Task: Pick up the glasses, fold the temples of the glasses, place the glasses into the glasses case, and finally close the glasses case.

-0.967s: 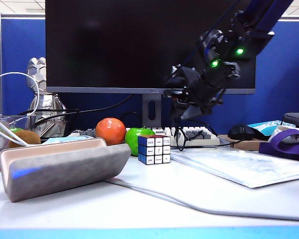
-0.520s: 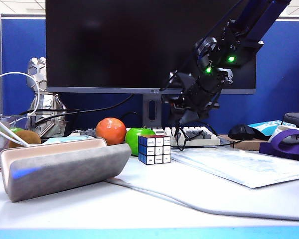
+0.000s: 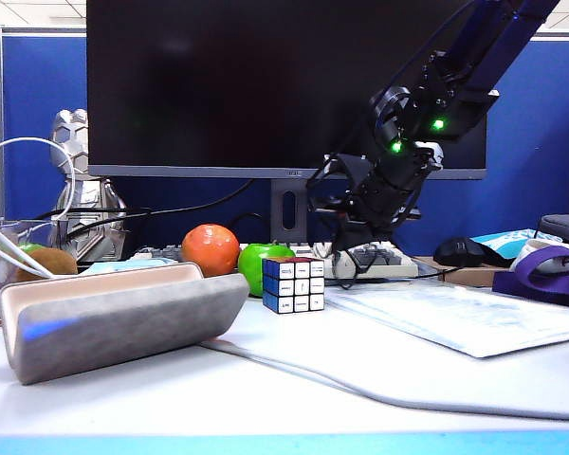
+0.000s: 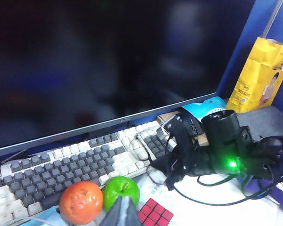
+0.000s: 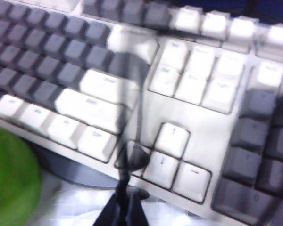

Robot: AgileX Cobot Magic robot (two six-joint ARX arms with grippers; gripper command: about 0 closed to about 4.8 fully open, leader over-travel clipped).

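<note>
The right gripper [image 5: 125, 207], at one o'clock of the cube [image 3: 293, 284], holds jaws pinched on the blurred glasses [image 5: 137, 108], whose thin rim could slip; the left gripper [image 4: 122, 212], jaws seemingly together, hangs high above the table; the glasses case [image 3: 123, 318] lies at eight o'clock.

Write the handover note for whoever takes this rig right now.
Right end effector: shut on the glasses, low over the keyboard.
Left end effector: looks shut, empty, hovering high above the table.
Case: front left of the table, apparently open.
Done: glasses gripped.
Left: lift them, fold the temples, put them in the case, close it.
</note>
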